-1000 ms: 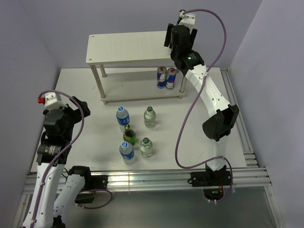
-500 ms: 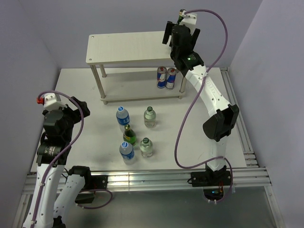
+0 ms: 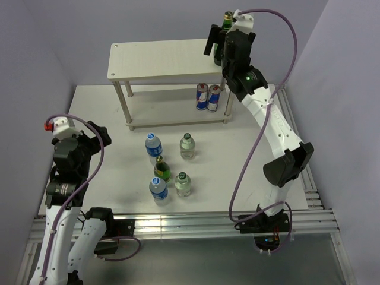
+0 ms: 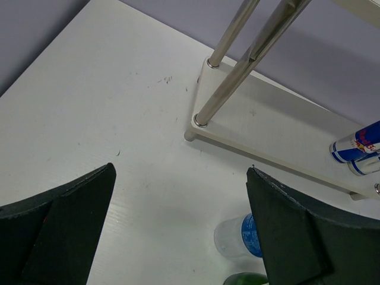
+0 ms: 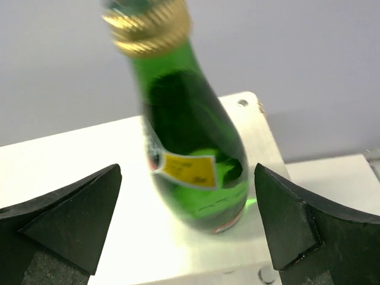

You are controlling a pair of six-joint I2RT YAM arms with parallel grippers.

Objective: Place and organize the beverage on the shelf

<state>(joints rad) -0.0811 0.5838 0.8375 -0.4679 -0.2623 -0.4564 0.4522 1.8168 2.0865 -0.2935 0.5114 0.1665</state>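
The shelf (image 3: pixel 160 58) stands at the back of the table. A green glass bottle (image 3: pixel 227 18) with a gold cap stands upright on the far right corner of its top board. My right gripper (image 3: pixel 221 48) hovers just in front of it. In the right wrist view the bottle (image 5: pixel 190 136) sits between the wide-open fingers of the right gripper (image 5: pixel 187 172), with a gap on both sides. Two Red Bull cans (image 3: pixel 208 97) stand on the lower board. My left gripper (image 3: pixel 95 135) is open and empty over the table's left side, away from the bottles.
Several bottles stand mid-table: two blue-label water bottles (image 3: pixel 154 144) (image 3: pixel 158 190), two clear green-capped ones (image 3: pixel 187 145) (image 3: pixel 183 184) and a small green one (image 3: pixel 161 169). The left wrist view shows the shelf's lower board (image 4: pixel 279 124), its legs (image 4: pixel 249 59), the cans (image 4: pixel 356 145) and a water bottle (image 4: pixel 243 237).
The right gripper has opened and let go of the green bottle on the top board, then drawn back and up a little. The left arm has not moved.
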